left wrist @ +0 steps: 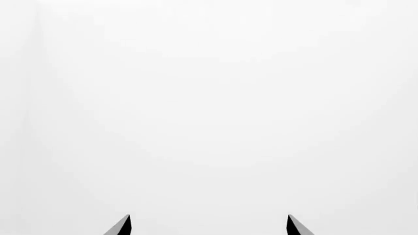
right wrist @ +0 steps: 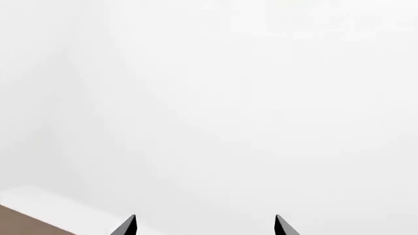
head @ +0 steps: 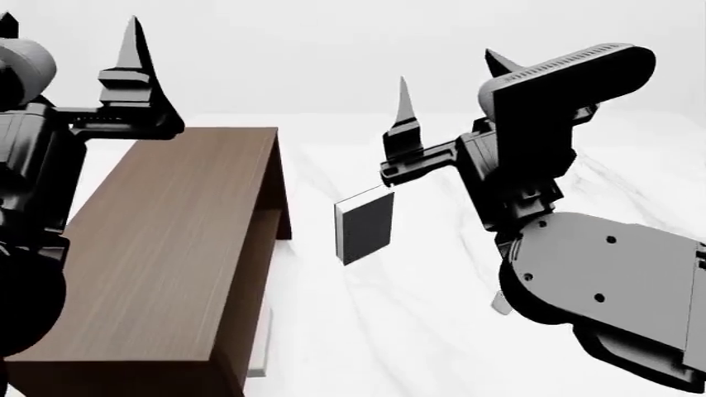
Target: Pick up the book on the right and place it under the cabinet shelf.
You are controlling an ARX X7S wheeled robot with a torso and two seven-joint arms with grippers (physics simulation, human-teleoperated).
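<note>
I see the dark grey rectangular book standing upright on the white marble counter, right of the brown wooden cabinet. Both my grippers hang raised, jaws apart and empty: left gripper, right gripper. The book is not under the shelf; the next move calls for lowering the right gripper onto it.

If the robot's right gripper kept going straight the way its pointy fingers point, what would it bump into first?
Probably nothing nearby. The right gripper points up and away, and its wrist camera shows only blank white ahead between its fingertips. The book sits below it, off that line.
</note>
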